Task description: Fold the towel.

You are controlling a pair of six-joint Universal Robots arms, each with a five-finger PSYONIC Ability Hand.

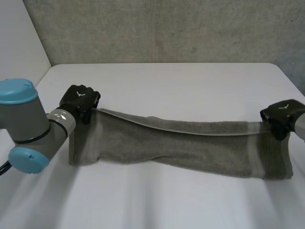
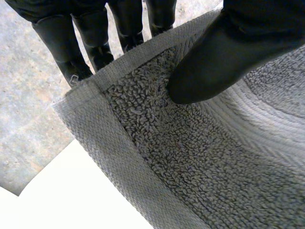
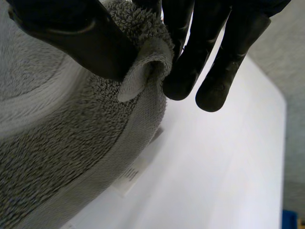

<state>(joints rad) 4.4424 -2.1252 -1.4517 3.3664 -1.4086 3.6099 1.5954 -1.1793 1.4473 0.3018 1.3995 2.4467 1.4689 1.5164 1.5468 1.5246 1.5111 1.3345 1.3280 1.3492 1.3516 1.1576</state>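
The left robot hand pinches one far corner of the towel, the right robot hand the other; the towel stretches across the middle of the table. Folding well likely means carrying both corners level.

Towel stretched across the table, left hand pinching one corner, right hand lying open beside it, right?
No. The right hand is not open: the right wrist view shows it pinching the towel at the other corner. The rest holds: the left hand pinches its corner, and the towel stretches across the table.
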